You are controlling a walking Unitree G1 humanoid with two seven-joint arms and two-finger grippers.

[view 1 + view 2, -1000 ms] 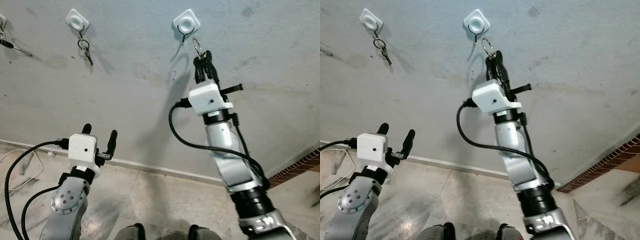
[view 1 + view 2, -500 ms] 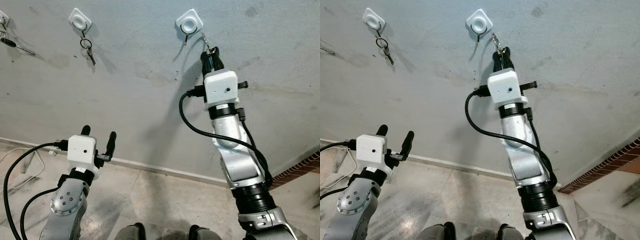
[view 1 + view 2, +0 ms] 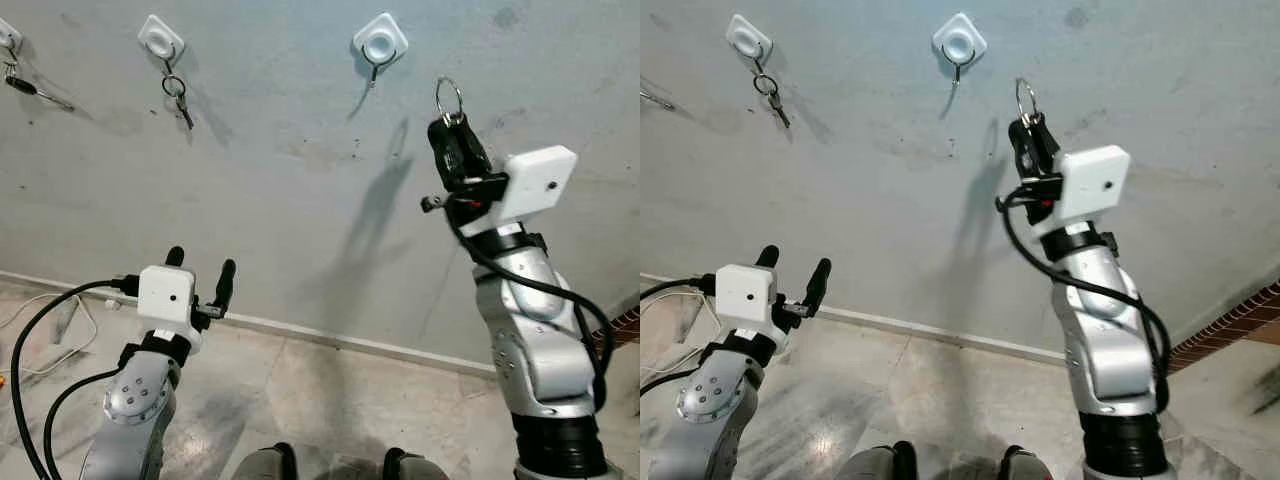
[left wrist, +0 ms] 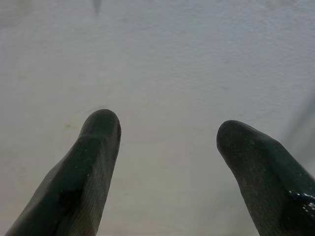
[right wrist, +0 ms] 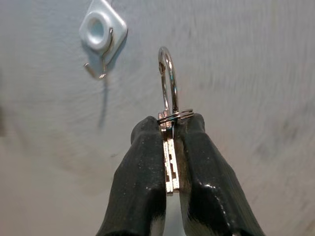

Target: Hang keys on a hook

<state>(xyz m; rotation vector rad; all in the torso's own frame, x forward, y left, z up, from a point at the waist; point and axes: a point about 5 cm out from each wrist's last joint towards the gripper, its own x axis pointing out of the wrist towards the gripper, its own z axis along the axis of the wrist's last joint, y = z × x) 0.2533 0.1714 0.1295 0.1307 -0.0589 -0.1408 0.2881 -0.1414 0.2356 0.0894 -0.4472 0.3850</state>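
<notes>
Right gripper (image 5: 169,147) clamped the keys (image 5: 170,162), ring up, at upper right, beside the empty hook (image 3: 377,62); left gripper (image 3: 200,272) stood open, lower left.

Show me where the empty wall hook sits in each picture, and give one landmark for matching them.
Left eye view: empty hook at top centre, up and left of the key ring.
Right eye view: top centre, again up-left of the ring.
Left wrist view: only open fingers and bare wall.
Right wrist view: upper left, beside the ring.
Shared landmark: the key ring in the right gripper.
</notes>
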